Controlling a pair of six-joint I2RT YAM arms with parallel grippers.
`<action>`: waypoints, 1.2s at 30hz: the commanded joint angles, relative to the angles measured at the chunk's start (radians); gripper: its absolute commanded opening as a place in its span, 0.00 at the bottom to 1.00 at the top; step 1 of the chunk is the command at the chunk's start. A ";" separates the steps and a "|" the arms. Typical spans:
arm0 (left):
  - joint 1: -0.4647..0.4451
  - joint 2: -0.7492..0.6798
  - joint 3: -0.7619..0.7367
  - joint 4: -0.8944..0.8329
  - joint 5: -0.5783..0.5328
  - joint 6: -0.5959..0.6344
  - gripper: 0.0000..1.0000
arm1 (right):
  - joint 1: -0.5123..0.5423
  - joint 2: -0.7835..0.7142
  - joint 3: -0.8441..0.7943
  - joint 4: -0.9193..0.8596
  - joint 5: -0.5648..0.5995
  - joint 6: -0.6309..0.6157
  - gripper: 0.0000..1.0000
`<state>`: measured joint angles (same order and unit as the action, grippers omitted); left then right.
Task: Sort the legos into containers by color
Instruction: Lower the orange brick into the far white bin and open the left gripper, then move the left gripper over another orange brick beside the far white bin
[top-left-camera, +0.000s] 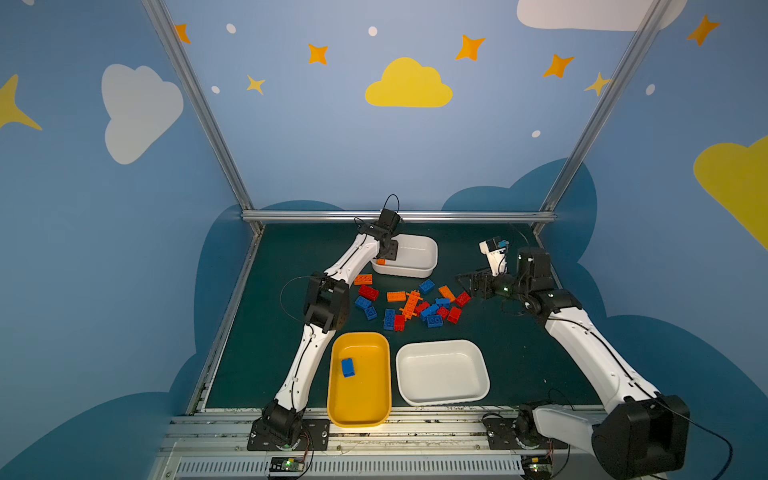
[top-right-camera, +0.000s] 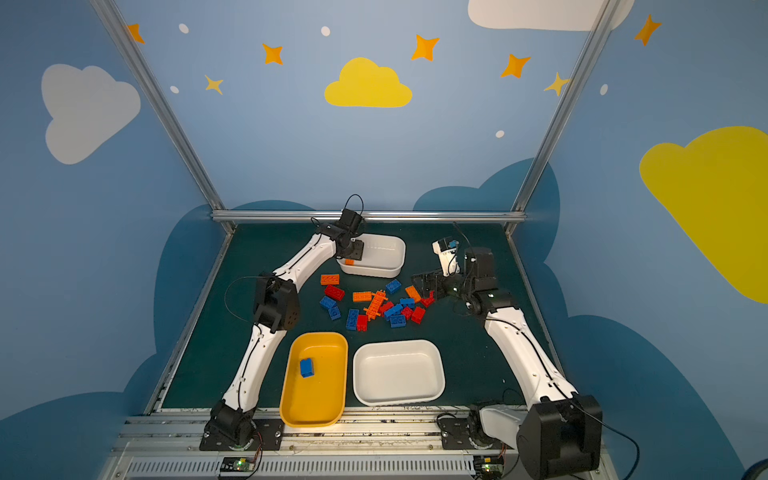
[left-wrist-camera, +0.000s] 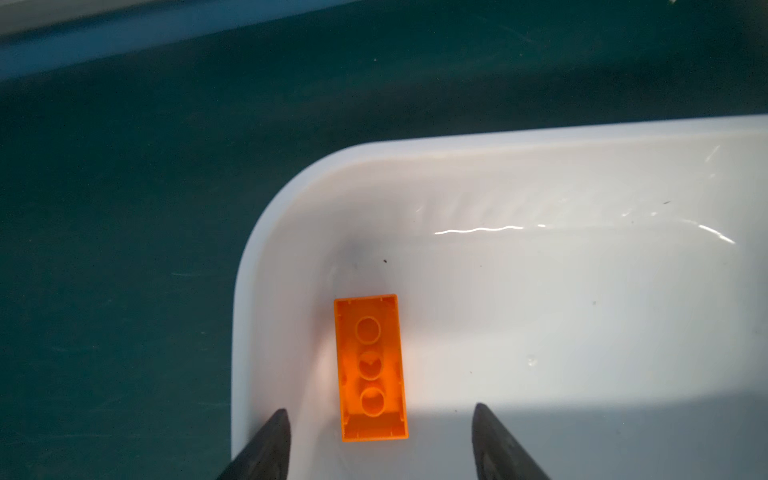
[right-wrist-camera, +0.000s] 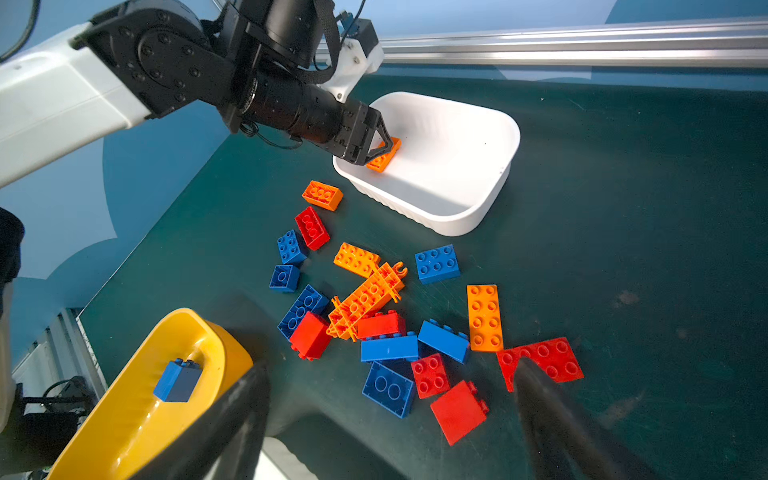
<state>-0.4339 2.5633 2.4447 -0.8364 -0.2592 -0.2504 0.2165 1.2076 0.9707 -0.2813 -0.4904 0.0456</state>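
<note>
left gripper (left-wrist-camera: 380, 409) parted, orange brick (left-wrist-camera: 370, 365) loose in small white tub (left-wrist-camera: 249, 266); lift straight, clear rim. right gripper (right-wrist-camera: 390, 363) wide, empty.

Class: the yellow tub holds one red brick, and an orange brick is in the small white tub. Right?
Not quite: the yellow tub holds one blue brick, as both top views show. The orange brick is indeed in the small white tub.
</note>
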 joint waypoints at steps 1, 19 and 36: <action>-0.003 -0.131 -0.009 -0.068 0.060 0.005 0.77 | -0.003 0.014 0.043 -0.004 -0.036 -0.008 0.90; 0.139 -0.530 -0.569 -0.099 0.464 0.834 0.86 | -0.002 0.013 0.066 -0.094 -0.168 -0.057 0.90; 0.252 -0.420 -0.718 0.080 0.443 1.176 0.80 | -0.005 -0.013 0.094 -0.252 -0.148 -0.119 0.90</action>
<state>-0.1806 2.1220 1.7344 -0.8120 0.1822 0.8719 0.2165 1.2148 1.0336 -0.4881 -0.6369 -0.0528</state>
